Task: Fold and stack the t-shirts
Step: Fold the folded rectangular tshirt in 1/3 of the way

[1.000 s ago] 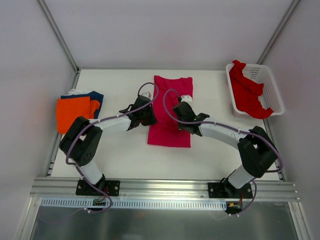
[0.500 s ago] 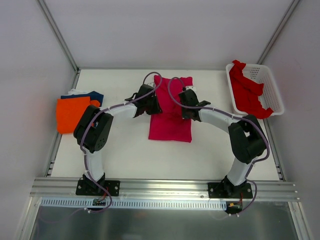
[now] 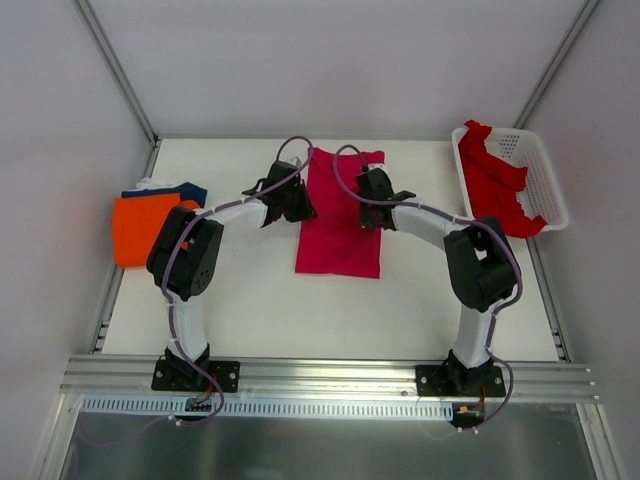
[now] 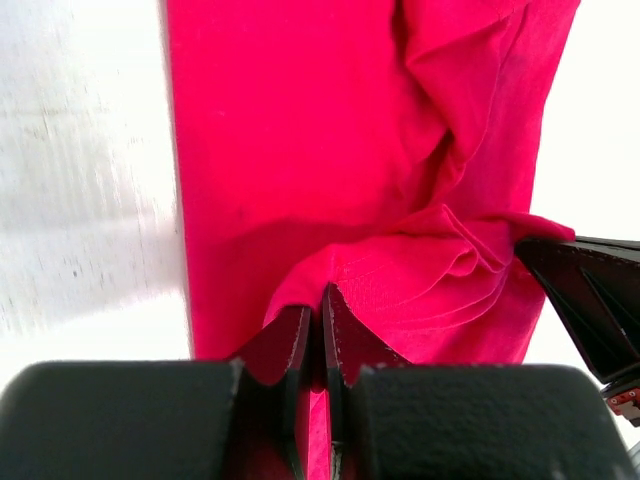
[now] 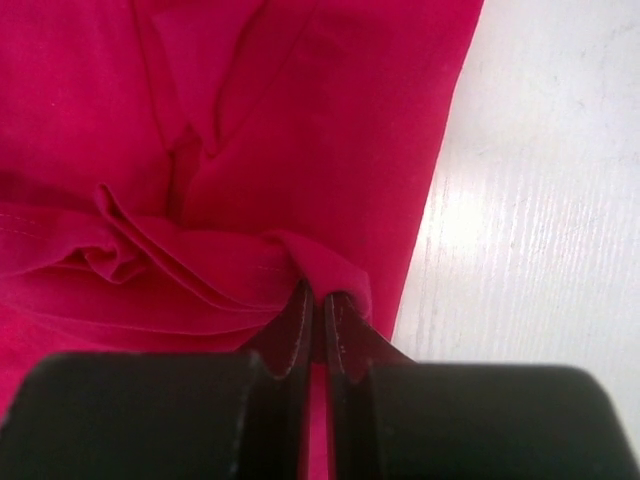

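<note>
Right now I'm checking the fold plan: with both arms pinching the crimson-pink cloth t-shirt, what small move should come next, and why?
The left fingers and right fingers are shut on the bunched hem of the crimson-pink cloth t-shirt, roughly midway along it, with flat cloth lying beyond. I would probably carry both pinches together toward its far end, so the fold lands square.

On the table [image 3: 250, 300], a magenta shirt [image 3: 338, 245] is spread centrally; an orange shirt [image 3: 140, 228] is laid overlapping a navy shirt [image 3: 190, 192] at left; a basket [image 3: 540, 180] is set far right.
</note>
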Action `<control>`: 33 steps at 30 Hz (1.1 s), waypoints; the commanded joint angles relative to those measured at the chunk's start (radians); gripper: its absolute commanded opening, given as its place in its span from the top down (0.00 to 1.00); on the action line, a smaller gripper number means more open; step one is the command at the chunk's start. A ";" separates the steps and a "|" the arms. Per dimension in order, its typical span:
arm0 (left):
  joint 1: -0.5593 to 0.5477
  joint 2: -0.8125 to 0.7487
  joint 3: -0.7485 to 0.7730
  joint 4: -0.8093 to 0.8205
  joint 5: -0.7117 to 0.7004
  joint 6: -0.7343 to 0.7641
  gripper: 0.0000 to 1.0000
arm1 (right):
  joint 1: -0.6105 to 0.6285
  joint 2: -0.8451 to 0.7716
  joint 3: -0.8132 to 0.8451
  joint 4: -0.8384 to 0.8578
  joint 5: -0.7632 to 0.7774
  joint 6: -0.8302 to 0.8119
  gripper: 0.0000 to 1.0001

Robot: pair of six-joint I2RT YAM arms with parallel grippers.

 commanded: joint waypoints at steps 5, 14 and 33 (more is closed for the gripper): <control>0.023 0.057 0.110 0.004 0.022 0.028 0.71 | -0.041 0.020 0.090 0.011 0.012 -0.039 0.26; 0.021 -0.065 0.208 0.002 -0.117 0.114 0.01 | -0.046 -0.105 0.179 0.014 0.088 -0.136 0.08; -0.016 -0.012 0.076 0.028 0.042 0.024 1.00 | -0.044 -0.130 0.030 0.168 -0.362 0.023 0.99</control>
